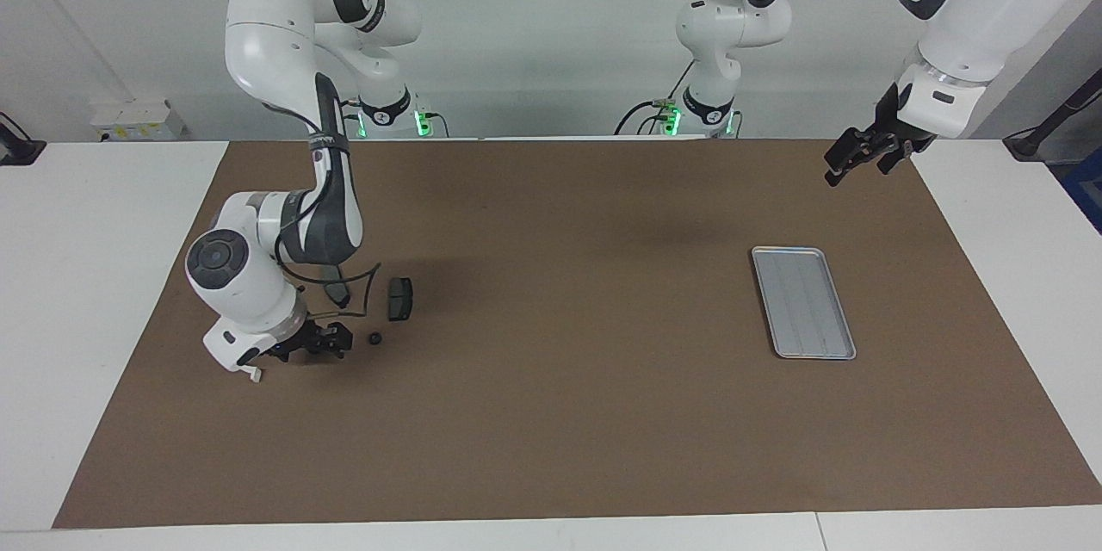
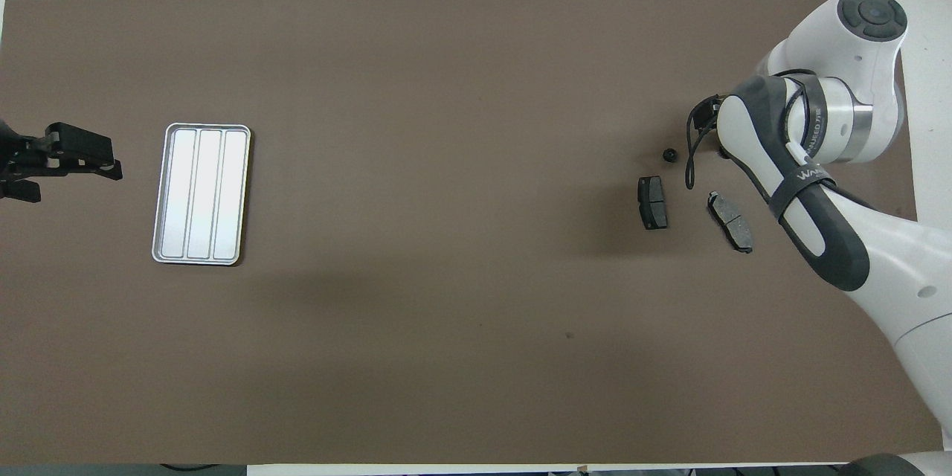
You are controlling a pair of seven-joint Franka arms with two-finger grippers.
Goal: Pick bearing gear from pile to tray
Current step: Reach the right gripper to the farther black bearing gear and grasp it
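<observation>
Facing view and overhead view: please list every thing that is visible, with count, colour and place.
Mat: one, brown, covers the table.
Tray: one, silver-grey, toward the left arm's end, nothing in it.
Brake pads: two, dark grey, toward the right arm's end.
Round piece: one visible, black, farther from the robots than the brake pads.
White bracket: one, mostly hidden under the right wrist.
Right gripper: low beside the round piece, open.
Left gripper: waits raised over the mat's edge, open.

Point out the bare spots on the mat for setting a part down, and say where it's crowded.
Bare: the wide stretch of mat between the tray and the brake pad; also inside the tray. Crowded: the right arm's end, where the right gripper sits low beside a small black round piece and both pads.
</observation>
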